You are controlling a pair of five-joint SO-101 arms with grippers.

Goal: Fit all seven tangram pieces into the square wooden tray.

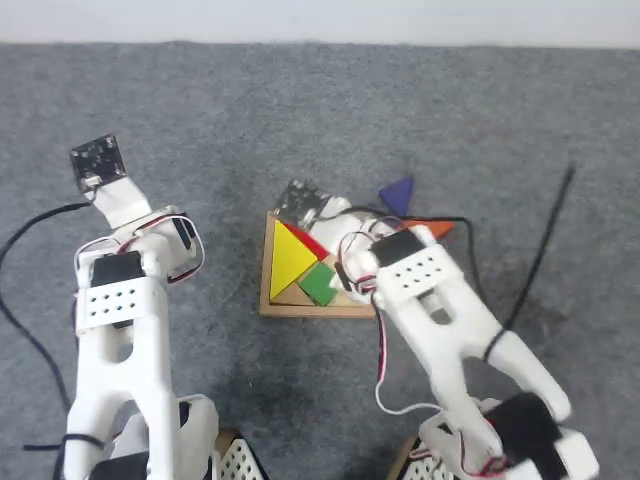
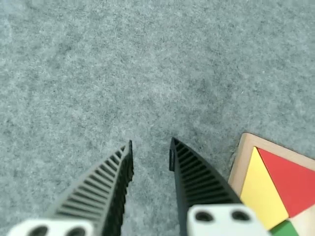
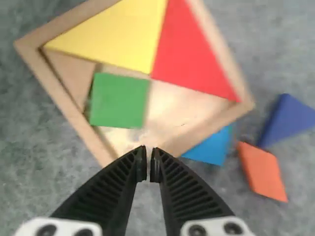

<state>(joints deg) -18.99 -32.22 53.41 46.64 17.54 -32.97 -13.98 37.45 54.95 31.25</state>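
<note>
- The square wooden tray (image 1: 300, 310) (image 3: 35, 56) (image 2: 241, 157) lies on the grey carpeted worktop (image 1: 400, 100), between the two arms and partly under the right arm.
- Inside it, a yellow triangle (image 1: 288, 255) (image 3: 118, 34) (image 2: 261, 191) and a red triangle (image 1: 312, 240) (image 3: 189, 54) (image 2: 290, 177) lie flat, touching along one long edge.
- A green square (image 1: 320, 283) (image 3: 118, 100) lies in the tray with one corner near the point where the two triangles meet; bare wood shows beside it.
- A light blue piece (image 3: 209, 147) lies on the worktop against the tray's outer rim.
- An orange piece (image 1: 430, 228) (image 3: 263, 169) and a dark blue triangle (image 1: 398, 193) (image 3: 290, 118) lie on the worktop near that side of the tray, outside it.
- The right gripper (image 3: 148, 157) hangs over the tray's rim, fingers together with nothing between them.
- The left gripper (image 2: 150, 147) is over bare worktop off one side of the tray, fingers apart and empty.
</note>
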